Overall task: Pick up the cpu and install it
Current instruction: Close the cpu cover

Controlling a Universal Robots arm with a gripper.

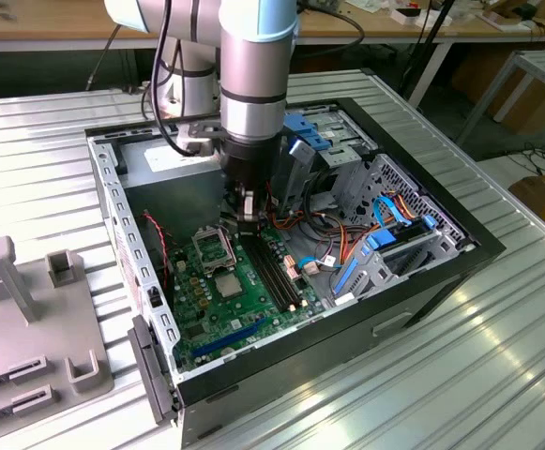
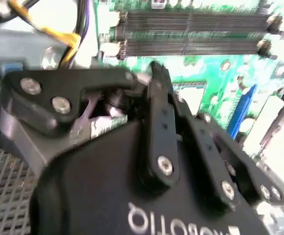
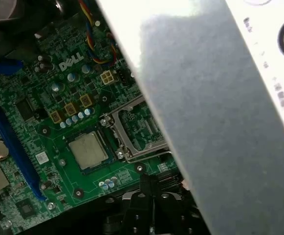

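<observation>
The cpu [image 3: 88,149] is a small grey square lying flat in its socket on the green motherboard [image 1: 218,314]; in the exterior view the cpu [image 1: 227,284] sits just in front of the raised silver socket frame [image 1: 209,248]. That hinged frame [image 3: 137,128] stands open beside the chip. My gripper [image 1: 247,220] hangs inside the case, above the board between the frame and the black memory slots [image 1: 274,272]. In both wrist views the black fingers meet, and the gripper [image 3: 149,183] [image 2: 154,72] is shut with nothing held. It is apart from the cpu.
The open black computer case [image 1: 347,319] walls in the board on all sides. A drive cage with blue cables [image 1: 385,244] fills the exterior view's right. A grey panel [image 3: 205,98] looms close in the first wrist view. A grey fixture [image 1: 28,319] stands outside on the ribbed table.
</observation>
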